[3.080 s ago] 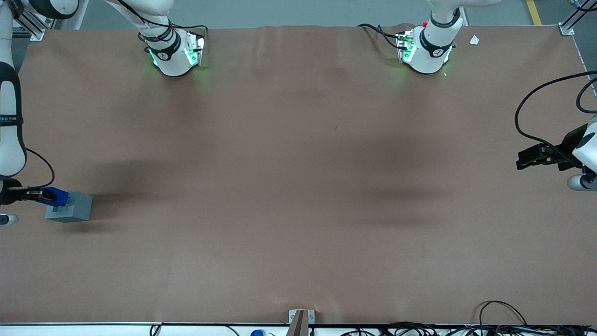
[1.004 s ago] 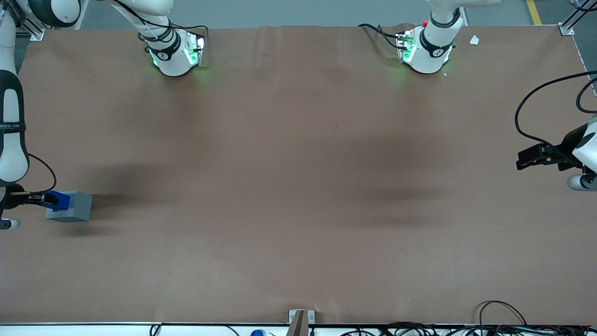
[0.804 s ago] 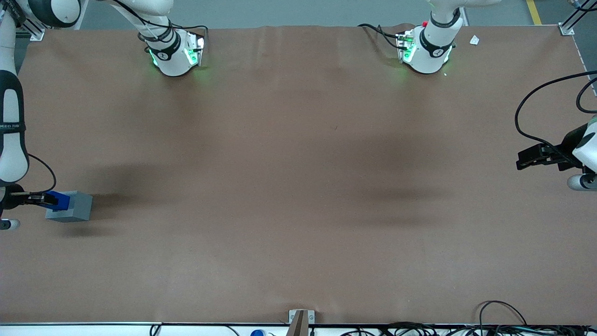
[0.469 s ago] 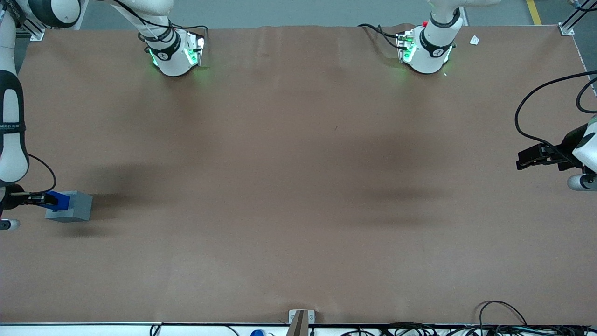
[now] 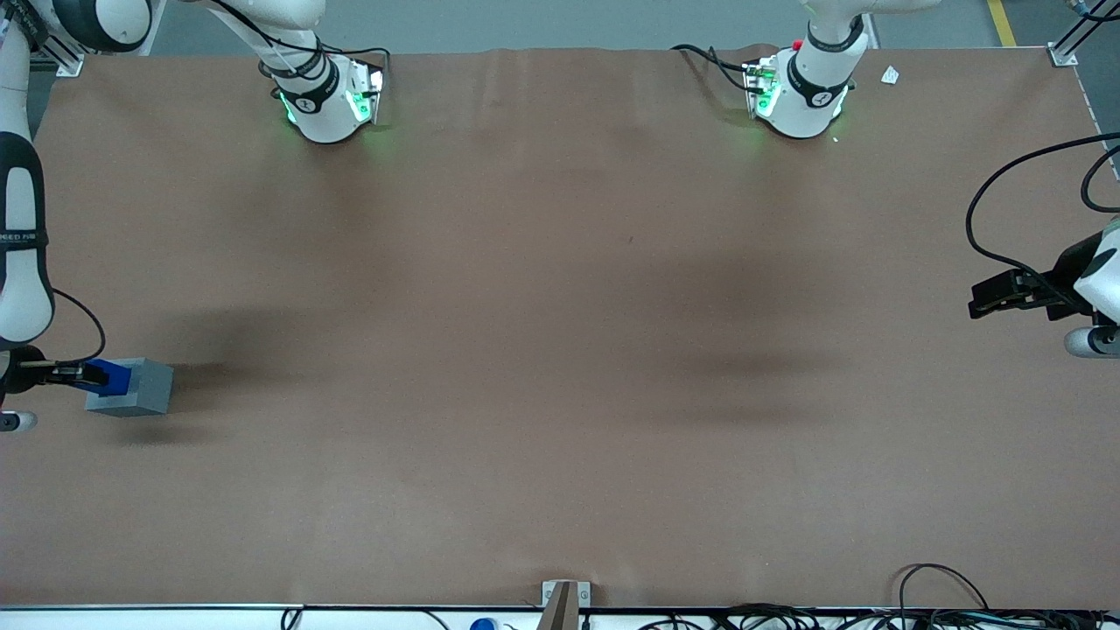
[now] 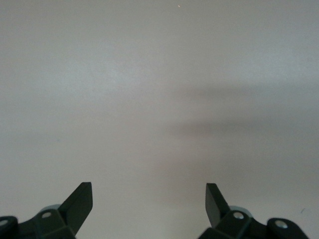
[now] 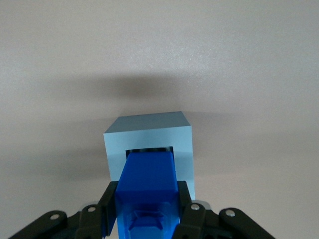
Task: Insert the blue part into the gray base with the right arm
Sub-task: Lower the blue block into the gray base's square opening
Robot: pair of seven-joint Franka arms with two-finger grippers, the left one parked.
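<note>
Brown surface [image 5: 560, 350], w/ gray base [image 5: 140, 394] sitting toward working arm's end. I've got the right arm [image 5: 22, 245] over it, pincer [image 7: 147, 211] clamped on blue part [image 7: 147, 186]. Blue part's leading end sits in base's top recess [image 7: 148, 150], rest sticking out above.

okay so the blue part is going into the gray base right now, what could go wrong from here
The end effector, at the working arm's end of the table, is shut on the blue part, whose leading end sits at the recess of the gray base. Two risks:
1. If the part goes in slightly tilted, it could jam on the recess edge.
2. The base looks unsecured on the table, so pushing might slide or tip it.
</note>
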